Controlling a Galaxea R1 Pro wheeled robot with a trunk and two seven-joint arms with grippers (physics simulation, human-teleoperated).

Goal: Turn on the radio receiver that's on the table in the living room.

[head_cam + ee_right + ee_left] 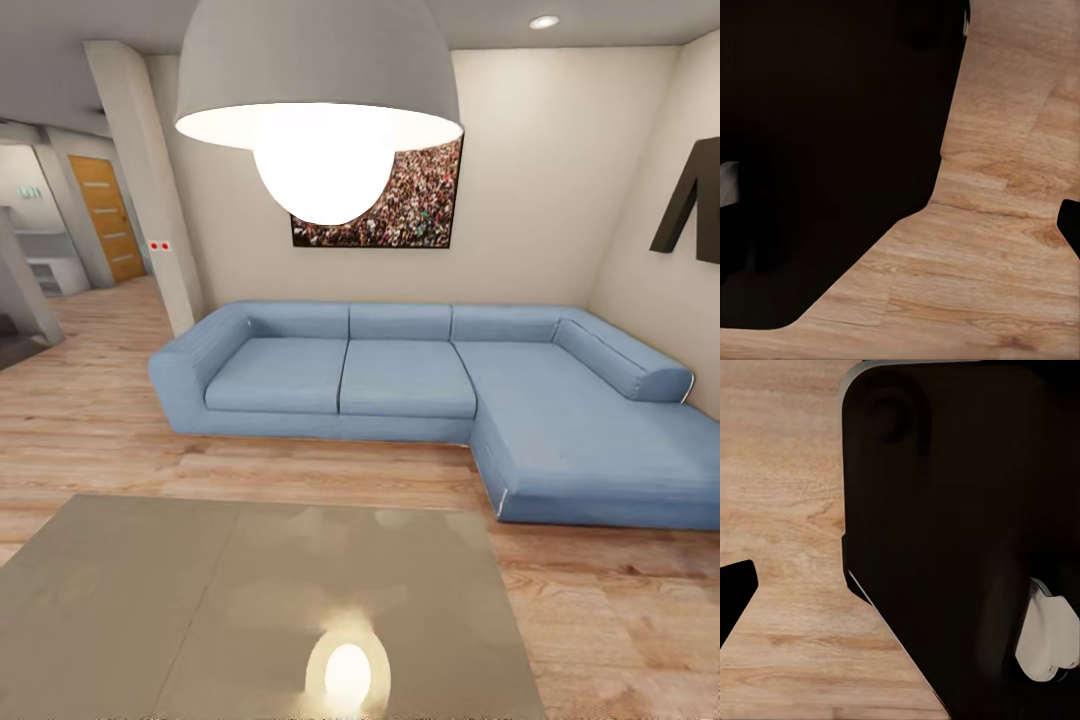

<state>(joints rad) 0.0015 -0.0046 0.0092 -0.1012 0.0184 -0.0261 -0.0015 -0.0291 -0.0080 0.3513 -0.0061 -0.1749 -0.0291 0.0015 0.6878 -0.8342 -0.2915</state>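
Head view, living room. Light wood plank floor point(100, 440) runs under everything, beige walls behind.

Blue L-shaped sofa point(420, 385) taken as landmark. It sits against the far wall, its chaise running forward on the right side.

Table point(250, 610): nearer the camera than the sofa, a strip of floor between them. Glossy grey top in two panels, seam running front to back. The top mirrors a bright lamp glow near its near edge.

Pendant lamp point(318, 80): grey dome with glowing white globe, hanging above and in front of the sofa, close to the camera.

Crowd picture point(400, 205): on the wall directly above the sofa back, partly hidden by the lamp.

Dark angular wall piece point(690, 200): on the side wall above the chaise end.

Orange-brown door point(108, 215): well left of the sofa, down a hallway beyond a slanted pillar.

Radio receiver: I cannot find it on the visible part of the table top, so its place relative to the jaws cannot be told.

Left wrist view: dark robot body point(945, 540) with a white fitting, wood floor beyond. Right wrist view: dark body and floor likewise. Jaw spread on either arm cannot be told.
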